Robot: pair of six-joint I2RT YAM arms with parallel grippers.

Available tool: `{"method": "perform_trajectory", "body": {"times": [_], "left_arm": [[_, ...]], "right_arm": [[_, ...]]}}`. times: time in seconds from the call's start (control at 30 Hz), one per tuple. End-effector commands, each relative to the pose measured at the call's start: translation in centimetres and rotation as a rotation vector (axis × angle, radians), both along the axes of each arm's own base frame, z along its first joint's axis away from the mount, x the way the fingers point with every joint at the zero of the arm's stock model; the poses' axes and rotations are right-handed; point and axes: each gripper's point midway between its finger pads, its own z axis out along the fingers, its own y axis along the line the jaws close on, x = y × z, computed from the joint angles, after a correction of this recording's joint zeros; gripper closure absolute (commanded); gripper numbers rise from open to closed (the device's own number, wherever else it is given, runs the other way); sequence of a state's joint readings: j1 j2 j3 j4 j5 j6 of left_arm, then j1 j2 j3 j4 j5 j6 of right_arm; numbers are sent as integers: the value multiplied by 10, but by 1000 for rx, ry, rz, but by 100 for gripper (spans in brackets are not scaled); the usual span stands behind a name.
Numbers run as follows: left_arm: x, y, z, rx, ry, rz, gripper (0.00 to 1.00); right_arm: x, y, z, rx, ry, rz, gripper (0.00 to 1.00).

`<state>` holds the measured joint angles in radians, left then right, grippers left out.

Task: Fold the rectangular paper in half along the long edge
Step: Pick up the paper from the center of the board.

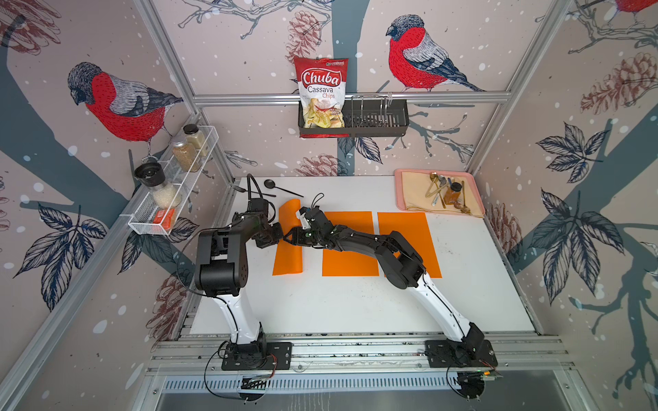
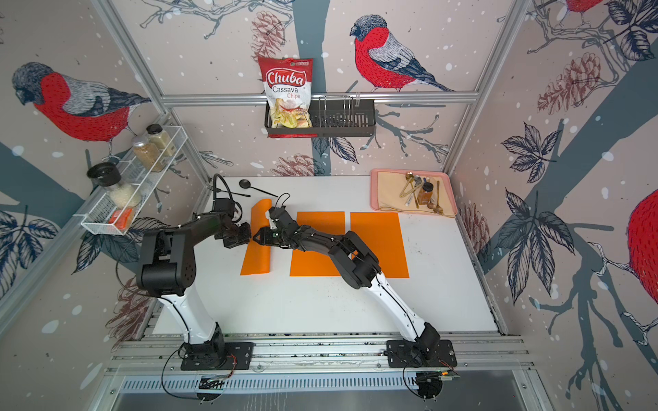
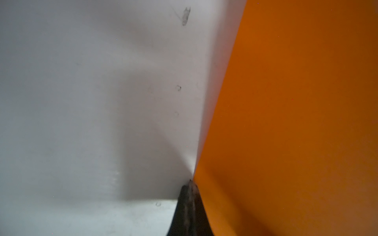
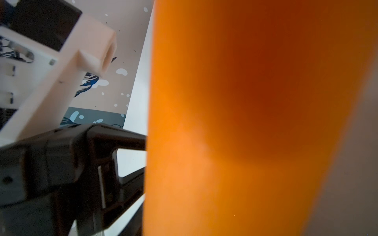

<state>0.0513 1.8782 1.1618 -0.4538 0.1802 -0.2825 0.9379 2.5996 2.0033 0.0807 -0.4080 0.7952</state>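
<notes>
The rectangular paper [image 1: 287,258] is a smooth, matte orange sheet lying at the 9 o'clock side of the white desk [image 1: 320,306]. It's doubled over into a narrow strip, with a soft rounded bend along its 3 o'clock edge. The left tool [image 1: 279,235] is closed tight, with its dark fingertips [image 3: 189,204] right at the sheet's 9 o'clock edge. Can't tell if it's actually pinching the paper, though. The right tool [image 1: 289,237] reaches in from 3 o'clock over the strip, and the paper blocks its wrist view, but it's partly open. A second flat sheet [image 1: 350,256] and a third flat sheet [image 1: 423,231] lie further toward 3 o'clock.
</notes>
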Motion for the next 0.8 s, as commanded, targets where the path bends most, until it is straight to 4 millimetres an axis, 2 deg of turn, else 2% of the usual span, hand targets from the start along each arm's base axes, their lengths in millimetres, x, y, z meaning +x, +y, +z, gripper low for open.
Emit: {"method": "perform_trajectory", "body": {"times": [0.0,0.2,0.77], "left_arm": [[-18,-2,-10,1,84,-8,100],[-17,1,-8,17,80,1,100],[-13,4,2,24,41,21,98]], "right_arm": [[-24,-24,-43,-142,162,1,52],[-23,-25,-35,-78,190,6,59],[-18,-18,-5,60,195,31,67]]}}
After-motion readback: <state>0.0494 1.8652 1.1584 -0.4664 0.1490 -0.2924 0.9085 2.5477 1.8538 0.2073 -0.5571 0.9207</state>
